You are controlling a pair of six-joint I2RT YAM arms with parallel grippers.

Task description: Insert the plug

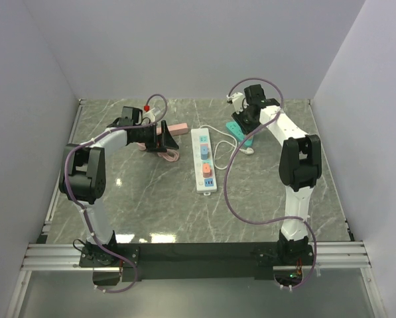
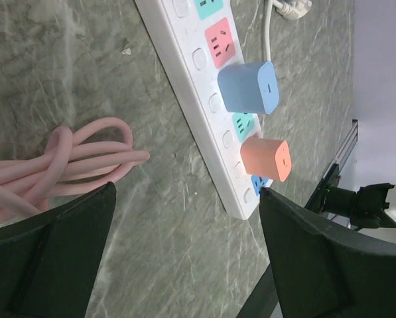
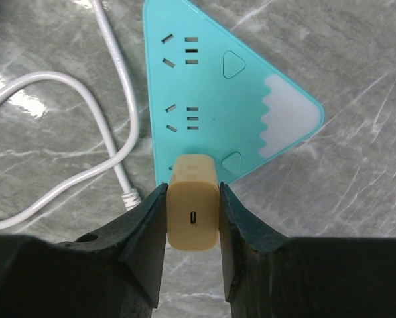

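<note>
My right gripper (image 3: 193,220) is shut on a tan USB charger plug (image 3: 193,211), one finger on each side. The plug stands at the near corner of a teal triangular power strip (image 3: 211,93) lying on the marble table; its prongs are hidden, so I cannot tell if they are seated. In the top view the right gripper (image 1: 241,123) is over the teal strip (image 1: 238,133) at the back right. My left gripper (image 2: 188,228) is open and empty above the table, between a pink cable (image 2: 71,159) and a white power strip (image 2: 201,99).
The white power strip (image 1: 204,159) carries a blue charger (image 2: 249,87) and an orange charger (image 2: 266,159). A white cable (image 3: 65,86) loops left of the teal strip. A pink power strip (image 1: 176,128) and its coiled cable (image 1: 168,154) lie by the left gripper (image 1: 163,138).
</note>
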